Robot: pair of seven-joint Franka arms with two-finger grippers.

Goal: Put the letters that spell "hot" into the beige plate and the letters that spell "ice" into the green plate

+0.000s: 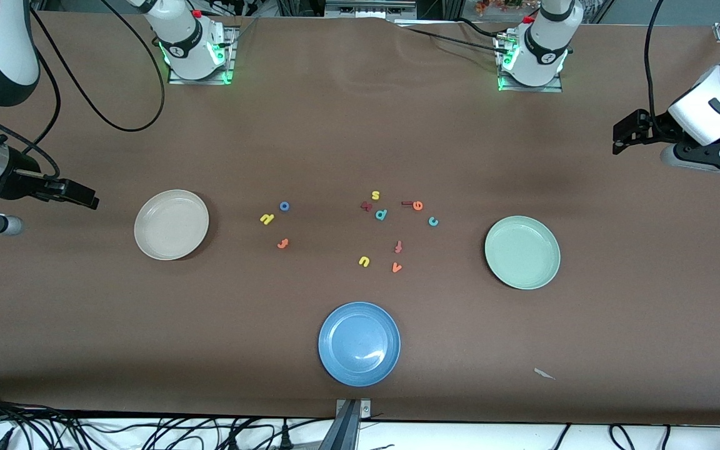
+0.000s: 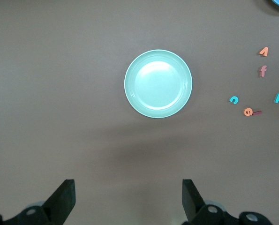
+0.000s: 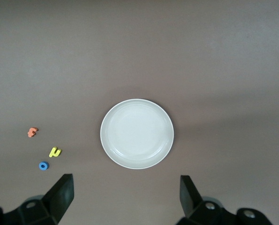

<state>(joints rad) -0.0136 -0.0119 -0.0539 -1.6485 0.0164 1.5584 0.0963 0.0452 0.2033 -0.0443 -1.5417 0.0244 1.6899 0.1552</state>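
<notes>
The beige plate (image 1: 171, 225) (image 3: 137, 133) lies empty toward the right arm's end. Beside it, toward the table's middle, are the yellow h (image 1: 266, 219) (image 3: 55, 152), blue o (image 1: 284, 205) (image 3: 43, 165) and orange t (image 1: 282, 244) (image 3: 32, 132). The green plate (image 1: 522, 252) (image 2: 158, 83) lies empty toward the left arm's end. Near it are the dark red i (image 1: 407, 203) (image 2: 257, 112), which touches the orange e (image 1: 418, 205) (image 2: 248, 111), and the teal c (image 1: 433, 221) (image 2: 233, 99). My right gripper (image 1: 88, 199) (image 3: 125, 179) hangs open and empty over bare table at its end. My left gripper (image 1: 621, 136) (image 2: 127, 185) does the same at its own end.
A blue plate (image 1: 359, 344) sits nearest the front camera. Other loose letters lie mid-table: yellow s (image 1: 375, 195), dark red kinked letter (image 1: 366, 205), teal p (image 1: 380, 214), redder t (image 1: 398, 247), yellow u (image 1: 364, 261), orange v (image 1: 397, 267). A paper scrap (image 1: 544, 374) lies near the front edge.
</notes>
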